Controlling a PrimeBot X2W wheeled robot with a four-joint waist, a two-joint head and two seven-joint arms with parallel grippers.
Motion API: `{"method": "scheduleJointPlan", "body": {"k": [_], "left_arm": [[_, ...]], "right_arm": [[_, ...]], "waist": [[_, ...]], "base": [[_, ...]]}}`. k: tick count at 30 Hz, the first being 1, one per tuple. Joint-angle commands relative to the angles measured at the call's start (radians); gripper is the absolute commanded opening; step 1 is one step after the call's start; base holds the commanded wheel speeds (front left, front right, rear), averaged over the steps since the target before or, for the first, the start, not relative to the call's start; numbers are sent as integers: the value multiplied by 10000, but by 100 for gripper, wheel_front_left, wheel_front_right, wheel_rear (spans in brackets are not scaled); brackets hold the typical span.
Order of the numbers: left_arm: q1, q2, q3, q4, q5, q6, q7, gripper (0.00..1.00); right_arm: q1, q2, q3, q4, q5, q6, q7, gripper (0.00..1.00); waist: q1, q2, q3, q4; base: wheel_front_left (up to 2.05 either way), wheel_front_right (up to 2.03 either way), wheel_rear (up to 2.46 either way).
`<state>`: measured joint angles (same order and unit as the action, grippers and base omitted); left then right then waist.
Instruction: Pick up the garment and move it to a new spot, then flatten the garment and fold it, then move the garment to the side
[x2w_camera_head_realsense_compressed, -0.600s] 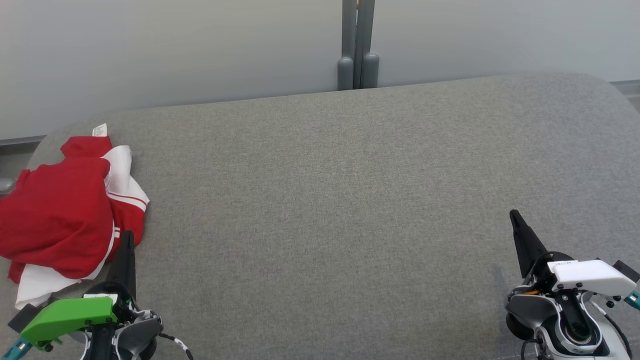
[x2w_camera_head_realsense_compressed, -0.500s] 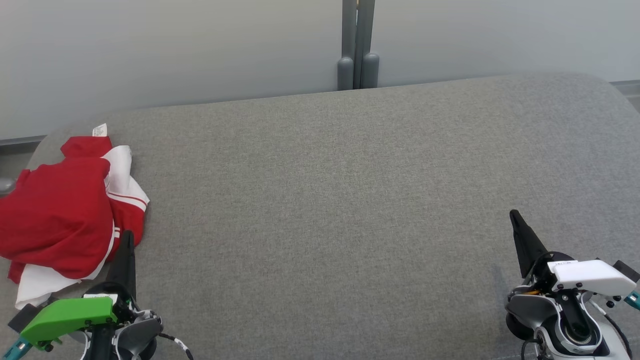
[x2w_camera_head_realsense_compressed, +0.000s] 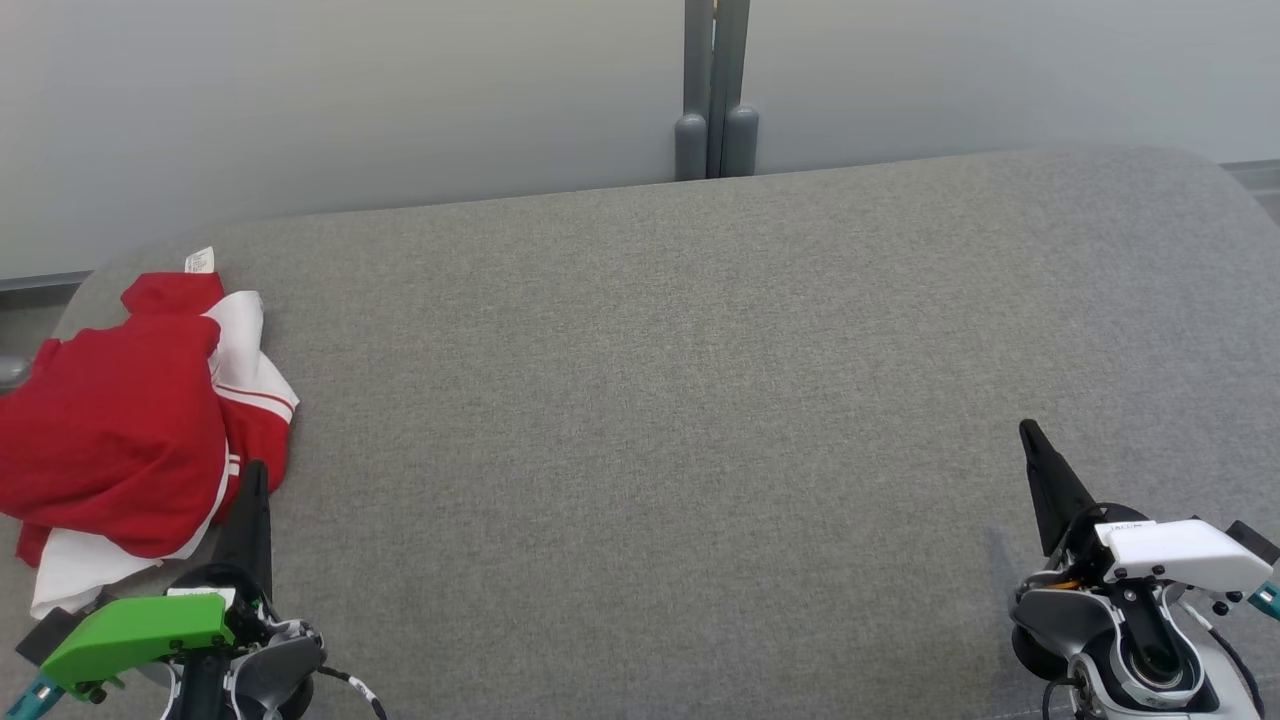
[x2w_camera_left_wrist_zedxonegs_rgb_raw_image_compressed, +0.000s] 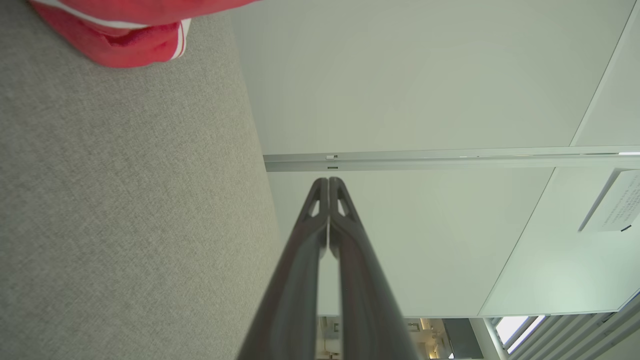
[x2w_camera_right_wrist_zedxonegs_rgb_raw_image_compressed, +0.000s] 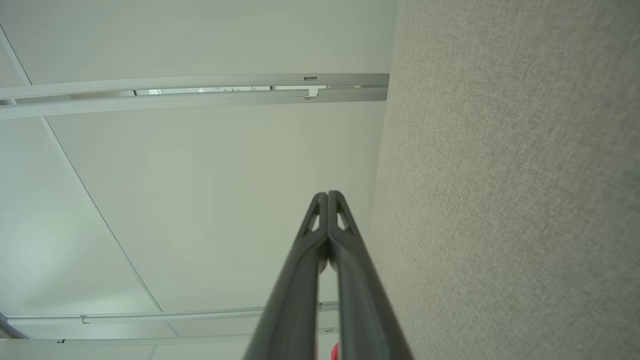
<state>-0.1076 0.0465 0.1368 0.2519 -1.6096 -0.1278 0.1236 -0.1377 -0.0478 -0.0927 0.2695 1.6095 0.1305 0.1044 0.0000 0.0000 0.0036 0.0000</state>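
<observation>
Two grippers, both low at the near edge of the grey padded surface (x2w_camera_head_realsense_compressed: 640, 400), both empty. Left gripper (x2w_camera_head_realsense_compressed: 254, 485) at the surface's near left corner, green-capped wrist beneath it, long dark fingers pressed flat together into a single blade. Same gripper (x2w_camera_left_wrist_zedxonegs_rgb_raw_image_compressed: 328, 183) in the left wrist view: tips meeting, only a thin slit lower down, nothing between them. Right gripper (x2w_camera_head_realsense_compressed: 1035, 450) at the surface's near right corner, white-capped wrist beneath it, fingers likewise closed to a point. In the right wrist view, that gripper (x2w_camera_right_wrist_zedxonegs_rgb_raw_image_compressed: 327, 196) with tips touching, the surface (x2w_camera_right_wrist_zedxonegs_rgb_raw_image_compressed: 500, 200) running along one side.

One garment (x2w_camera_head_realsense_compressed: 110, 440), red with white panels and thin red-and-white stripes, crumpled in a heap at the surface's left end, just beyond the left gripper. Small white label (x2w_camera_head_realsense_compressed: 199, 261) sticking out at the heap's far side, toward the surface's back edge. Seen from the left wrist, a striped red hem of the garment (x2w_camera_left_wrist_zedxonegs_rgb_raw_image_compressed: 125, 45) lying on the surface (x2w_camera_left_wrist_zedxonegs_rgb_raw_image_compressed: 125, 200), clear of the fingertips.

Rest of the surface bare from its middle to its right end. Behind the surface's back edge, a pale wall (x2w_camera_head_realsense_compressed: 350, 100) and a grey upright post (x2w_camera_head_realsense_compressed: 715, 100) near the middle.
</observation>
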Motion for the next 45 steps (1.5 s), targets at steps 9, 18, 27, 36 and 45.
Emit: {"method": "scheduleJointPlan", "body": {"k": [9,18,27,36,45], "left_arm": [[-127,71,33,-35,-4,-67,42,0],[-127,71,33,-35,-4,-67,42,0],[-128,71,33,-35,-4,-67,42,0],[-128,71,33,-35,-4,-67,42,0],[120,-44,-22,155,2,17,-16,100]], "right_arm": [[88,-46,-19,-28,73,2,32,0],[88,-46,-19,-28,73,4,32,0],[88,-46,-19,-28,73,4,32,0],[88,-46,-19,-28,73,2,32,0],[75,46,18,159,-9,0,-1,100]], "waist": [[0,0,0,0],[0,0,0,0],[0,0,0,0],[0,0,0,0],[0,0,1,0]], "base": [[0,0,0],[0,0,0],[0,0,0],[0,0,0],[0,0,0]]}}
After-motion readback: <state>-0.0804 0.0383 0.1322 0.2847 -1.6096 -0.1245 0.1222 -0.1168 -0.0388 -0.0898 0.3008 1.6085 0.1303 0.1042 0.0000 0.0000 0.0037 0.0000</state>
